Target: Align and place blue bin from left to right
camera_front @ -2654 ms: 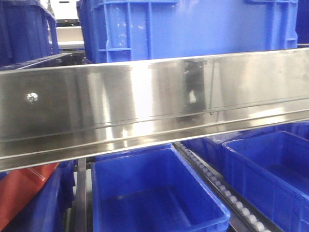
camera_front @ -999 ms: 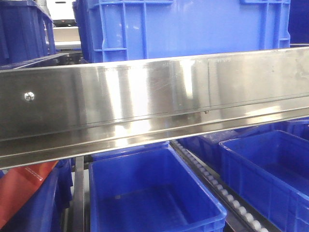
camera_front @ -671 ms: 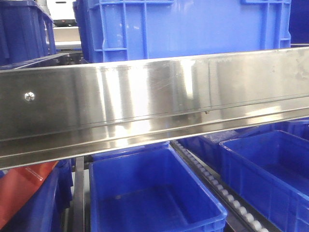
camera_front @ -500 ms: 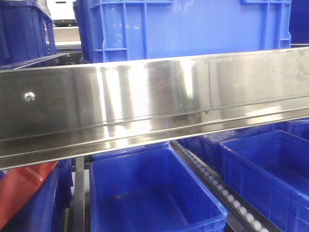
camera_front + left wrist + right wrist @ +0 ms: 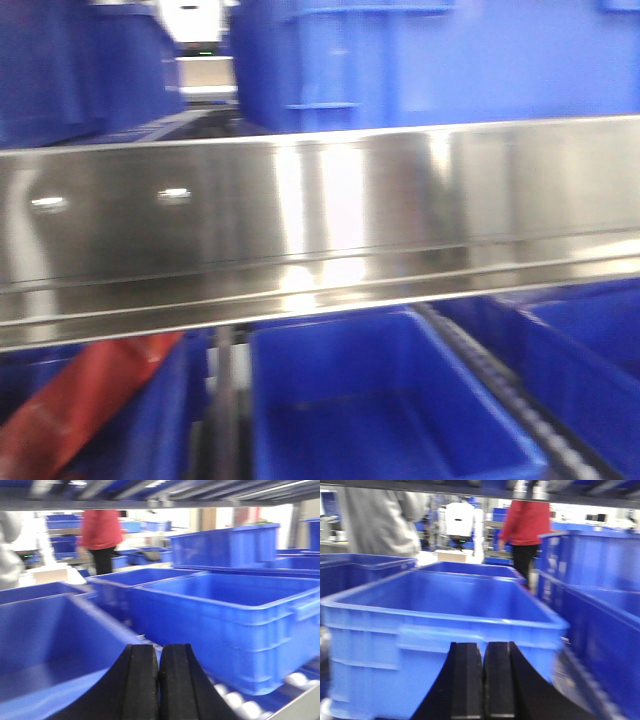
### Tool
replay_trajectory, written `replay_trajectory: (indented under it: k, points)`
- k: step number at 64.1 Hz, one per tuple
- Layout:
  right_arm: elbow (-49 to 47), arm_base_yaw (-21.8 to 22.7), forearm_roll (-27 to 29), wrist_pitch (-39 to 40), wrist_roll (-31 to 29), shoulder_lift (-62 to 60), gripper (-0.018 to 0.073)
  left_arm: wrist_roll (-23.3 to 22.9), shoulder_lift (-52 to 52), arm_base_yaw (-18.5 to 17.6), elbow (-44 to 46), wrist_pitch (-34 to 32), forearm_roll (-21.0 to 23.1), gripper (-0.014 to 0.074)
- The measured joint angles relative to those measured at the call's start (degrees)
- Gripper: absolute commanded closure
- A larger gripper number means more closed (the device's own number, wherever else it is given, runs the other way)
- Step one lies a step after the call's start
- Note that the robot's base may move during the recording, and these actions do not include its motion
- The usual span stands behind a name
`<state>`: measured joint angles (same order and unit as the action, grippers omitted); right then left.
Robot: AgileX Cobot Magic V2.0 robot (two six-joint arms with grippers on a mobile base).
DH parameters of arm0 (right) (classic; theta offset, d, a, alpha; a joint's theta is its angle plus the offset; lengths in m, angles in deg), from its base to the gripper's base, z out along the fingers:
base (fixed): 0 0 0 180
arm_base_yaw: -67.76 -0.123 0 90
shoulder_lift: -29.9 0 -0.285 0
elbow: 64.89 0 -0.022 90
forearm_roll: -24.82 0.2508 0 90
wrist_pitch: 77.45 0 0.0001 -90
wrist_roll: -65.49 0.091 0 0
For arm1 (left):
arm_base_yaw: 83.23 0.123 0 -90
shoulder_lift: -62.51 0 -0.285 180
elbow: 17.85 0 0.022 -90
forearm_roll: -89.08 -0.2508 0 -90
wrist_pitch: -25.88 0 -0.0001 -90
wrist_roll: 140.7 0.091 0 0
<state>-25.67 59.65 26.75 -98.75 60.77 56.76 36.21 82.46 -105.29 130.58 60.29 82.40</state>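
Fingers on left gripper & right gripper pressed together, empty; we see a blue bin just ahead of the right.

front: close behind steel rail, looking down | wrists: low, level, sharing blue bins

1. a shiny steel rail crosses the front view, catching bright streaks of light.
2. a roller track runs below it.
3. beyond the shelving, a brightly lit hall with a person in a red top and another in grey.
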Motion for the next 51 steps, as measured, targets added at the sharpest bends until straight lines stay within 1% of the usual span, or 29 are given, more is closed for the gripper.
replay_trajectory:
  k: [51]
  points:
    - [0.0, 0.0, 0.0, 0.1, 0.0, 0.0, 0.0638, 0.0, -0.2, 0.0, 0.0, 0.0, 0.0, 0.0583]
